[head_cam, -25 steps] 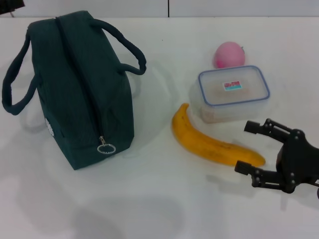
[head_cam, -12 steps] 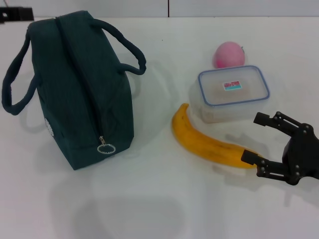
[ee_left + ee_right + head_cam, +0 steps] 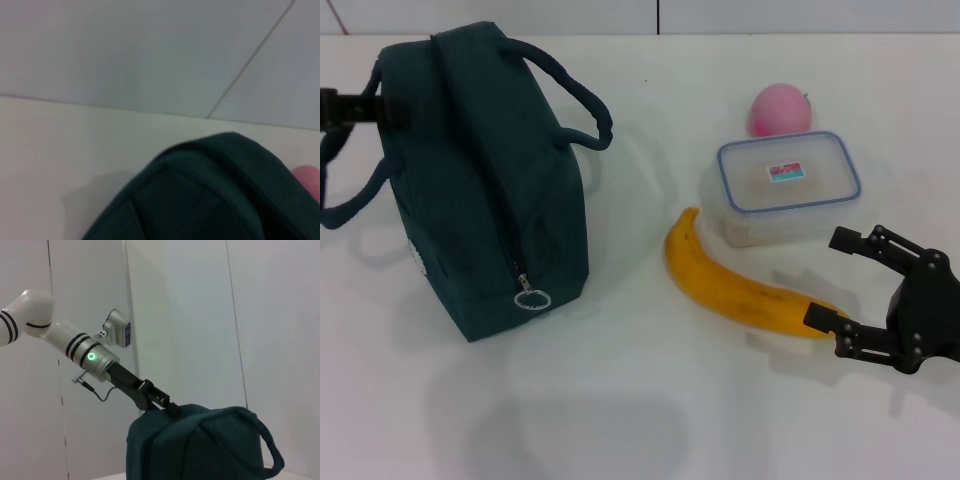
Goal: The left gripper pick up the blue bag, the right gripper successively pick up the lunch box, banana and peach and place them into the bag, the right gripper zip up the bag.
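Observation:
The blue bag (image 3: 480,170) stands zipped on the left of the white table, its ring zipper pull (image 3: 532,298) at the near end. My left gripper (image 3: 360,108) reaches in from the left edge at the bag's left-side handle; the right wrist view shows the left gripper (image 3: 162,404) against the top of the bag (image 3: 200,445). The lunch box (image 3: 788,185), clear with a blue-rimmed lid, lies at the right. The pink peach (image 3: 779,110) is behind it and the banana (image 3: 740,290) in front. My right gripper (image 3: 828,278) is open beside the banana's right tip, holding nothing.
The bag's two dark handles arch out to either side. The left wrist view shows the bag's end (image 3: 210,200), a sliver of peach (image 3: 310,180) and a pale wall behind the table. Bare tabletop (image 3: 640,400) lies in front of the bag and fruit.
The left gripper has come in from the far left corner to the bag's handle, which has lifted slightly. The right gripper shifted a little to the right, then held still.

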Robot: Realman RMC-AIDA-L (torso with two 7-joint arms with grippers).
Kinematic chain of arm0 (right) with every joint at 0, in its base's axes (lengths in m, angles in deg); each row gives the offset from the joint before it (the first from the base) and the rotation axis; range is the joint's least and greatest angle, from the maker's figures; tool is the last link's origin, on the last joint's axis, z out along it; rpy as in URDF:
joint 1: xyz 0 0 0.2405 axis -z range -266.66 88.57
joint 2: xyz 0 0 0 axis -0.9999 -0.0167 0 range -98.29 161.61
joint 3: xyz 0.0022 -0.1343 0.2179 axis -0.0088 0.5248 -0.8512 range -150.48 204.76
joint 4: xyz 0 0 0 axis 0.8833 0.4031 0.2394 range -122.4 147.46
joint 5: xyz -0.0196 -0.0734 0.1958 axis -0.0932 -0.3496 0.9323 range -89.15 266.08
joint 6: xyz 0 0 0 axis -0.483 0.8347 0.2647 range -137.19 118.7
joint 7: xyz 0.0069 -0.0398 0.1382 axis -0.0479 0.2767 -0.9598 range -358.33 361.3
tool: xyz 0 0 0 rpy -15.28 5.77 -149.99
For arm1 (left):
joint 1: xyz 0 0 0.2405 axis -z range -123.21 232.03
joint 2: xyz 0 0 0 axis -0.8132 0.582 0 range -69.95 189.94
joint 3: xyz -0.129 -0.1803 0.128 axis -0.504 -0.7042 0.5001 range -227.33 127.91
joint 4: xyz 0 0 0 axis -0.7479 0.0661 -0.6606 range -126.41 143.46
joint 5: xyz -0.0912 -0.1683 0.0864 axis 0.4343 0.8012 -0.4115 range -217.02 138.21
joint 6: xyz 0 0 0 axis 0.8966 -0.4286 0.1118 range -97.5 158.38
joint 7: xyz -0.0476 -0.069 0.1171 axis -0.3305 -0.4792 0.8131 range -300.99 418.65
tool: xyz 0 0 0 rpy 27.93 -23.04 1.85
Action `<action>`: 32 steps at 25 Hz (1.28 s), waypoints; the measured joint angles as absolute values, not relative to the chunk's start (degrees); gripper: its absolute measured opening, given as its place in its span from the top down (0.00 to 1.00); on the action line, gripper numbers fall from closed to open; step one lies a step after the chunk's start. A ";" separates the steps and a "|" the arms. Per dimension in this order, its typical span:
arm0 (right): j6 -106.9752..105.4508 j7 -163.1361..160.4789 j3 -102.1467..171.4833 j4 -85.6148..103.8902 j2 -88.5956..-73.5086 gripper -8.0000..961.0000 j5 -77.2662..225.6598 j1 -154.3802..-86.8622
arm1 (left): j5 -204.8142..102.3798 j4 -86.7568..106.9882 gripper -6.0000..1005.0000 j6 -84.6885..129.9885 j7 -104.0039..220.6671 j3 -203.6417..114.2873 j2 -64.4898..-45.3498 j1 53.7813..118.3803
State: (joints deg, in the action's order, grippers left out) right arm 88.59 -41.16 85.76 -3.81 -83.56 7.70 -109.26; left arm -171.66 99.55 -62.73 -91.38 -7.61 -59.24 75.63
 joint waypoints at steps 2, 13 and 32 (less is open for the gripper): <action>88.60 -41.21 85.76 -3.81 -83.56 0.08 7.70 -109.30 | -171.29 98.59 0.24 -62.73 -91.41 -7.00 -59.27 75.60; 88.67 -41.23 85.76 -3.76 -83.56 0.08 7.69 -109.24 | -171.51 94.92 0.26 -62.72 -93.65 -4.80 -59.24 76.46; 88.94 -41.34 82.05 -3.66 -83.25 0.08 7.76 -109.03 | -166.82 93.62 0.68 -66.42 -96.20 -1.62 -59.46 77.41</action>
State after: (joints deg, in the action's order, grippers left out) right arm 88.94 -41.34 82.05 -3.66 -83.25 7.76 -109.03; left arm -166.82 93.62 -66.42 -96.20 -1.62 -59.46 77.41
